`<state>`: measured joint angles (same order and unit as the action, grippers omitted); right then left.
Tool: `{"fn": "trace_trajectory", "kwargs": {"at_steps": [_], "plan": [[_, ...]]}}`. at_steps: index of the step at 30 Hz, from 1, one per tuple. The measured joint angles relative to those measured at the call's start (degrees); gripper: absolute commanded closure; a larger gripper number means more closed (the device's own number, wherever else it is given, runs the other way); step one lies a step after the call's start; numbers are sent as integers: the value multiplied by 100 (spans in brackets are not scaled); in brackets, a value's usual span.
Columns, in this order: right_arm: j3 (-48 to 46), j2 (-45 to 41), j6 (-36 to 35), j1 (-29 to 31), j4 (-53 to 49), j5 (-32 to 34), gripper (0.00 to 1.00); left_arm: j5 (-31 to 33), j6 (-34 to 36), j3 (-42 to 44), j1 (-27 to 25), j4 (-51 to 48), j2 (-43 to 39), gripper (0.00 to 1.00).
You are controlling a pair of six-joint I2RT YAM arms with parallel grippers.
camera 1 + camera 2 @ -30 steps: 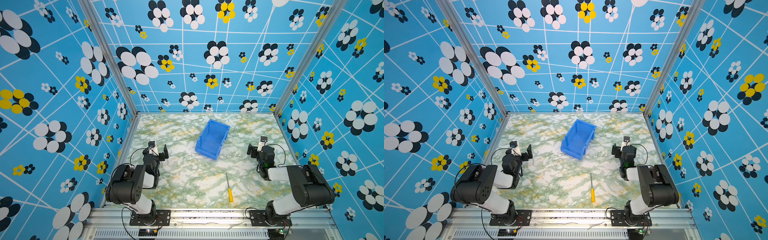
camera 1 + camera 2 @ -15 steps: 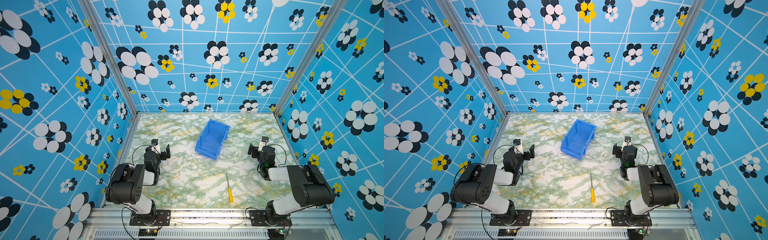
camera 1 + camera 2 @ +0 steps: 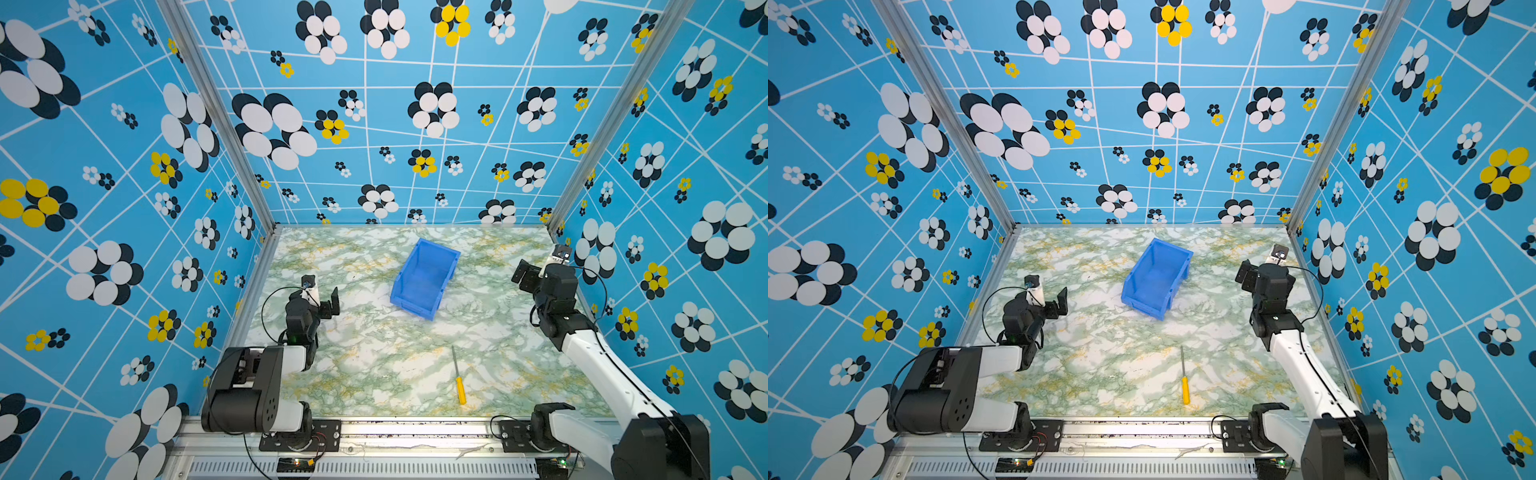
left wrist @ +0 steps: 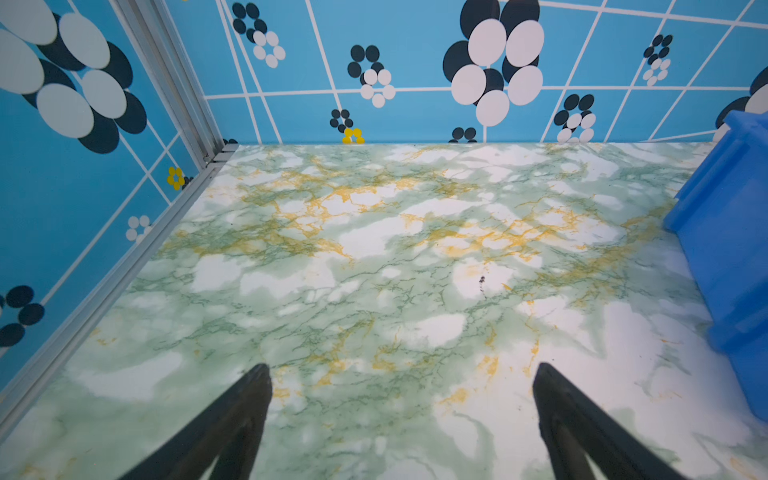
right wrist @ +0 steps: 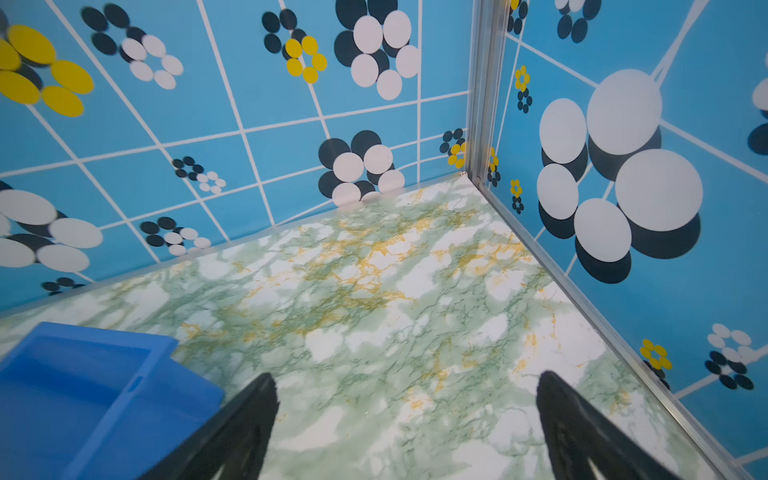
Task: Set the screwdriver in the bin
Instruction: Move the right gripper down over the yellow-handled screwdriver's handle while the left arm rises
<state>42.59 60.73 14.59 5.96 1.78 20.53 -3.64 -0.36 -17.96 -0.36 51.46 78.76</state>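
Obs: the yellow-handled screwdriver (image 3: pixel 459 380) lies flat on the marble-pattern table (image 3: pixel 374 357). It is at about 5 o'clock from the table's middle, close to the 6 o'clock edge, with its handle toward 6 and its shaft toward 12. The blue bin (image 3: pixel 424 276) stands empty at about 12 o'clock from the middle. It is well apart from the tool, roughly at the tool's 11 o'clock.

Grippers: the left gripper (image 4: pixel 401 370) and the right gripper (image 5: pixel 405 376) each have their fingers spread wide with nothing between them. They sit at 9 and 3 o'clock of the bin.

Judgement: we are at the reach for the tool and nothing is grasped yet. The right gripper looks the nearer of the 2.

Method we favour:
- Bring the right gripper toward 6 o'clock and come in from above.
- Set the fingers across the handle, closing along the 3–9 line.
- Take the yellow handle, since the thin shaft would likely roll or slip.
- Get the fingertips down to the table on both sides.
- Lift clear of the bin wall before letting go.
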Motion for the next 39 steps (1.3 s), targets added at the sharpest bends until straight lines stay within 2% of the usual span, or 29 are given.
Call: {"fn": "trace_trajectory", "kwargs": {"at_steps": [7,11,14,18,24,26,30,39], "plan": [[114,-708,1051,1036,-2671,-289,1,-308,435,-623,0,-1849,-1040,1],[107,-828,1683,1971,-3786,-531,4,-581,951,-1032,-2,-3425,-1609,1],[109,-675,2124,2861,-4358,-662,6,-774,1268,-1735,-15,-4708,-1749,1],[109,-350,2771,4118,-4791,-793,18,-929,1554,-2675,-164,-6242,-1751,1],[203,581,3477,5512,-5060,-892,21,-949,1757,-3722,-619,-8140,-1740,1],[219,793,3624,5777,-5071,-929,29,-951,1753,-4000,-708,-8574,-1738,1],[116,935,3886,5941,-4924,-1093,38,-1032,1637,-4601,-807,-9311,-1648,1],[-372,953,4186,5956,-4588,-1257,45,-1429,1320,-5427,-992,-10126,-1368,1]]}}
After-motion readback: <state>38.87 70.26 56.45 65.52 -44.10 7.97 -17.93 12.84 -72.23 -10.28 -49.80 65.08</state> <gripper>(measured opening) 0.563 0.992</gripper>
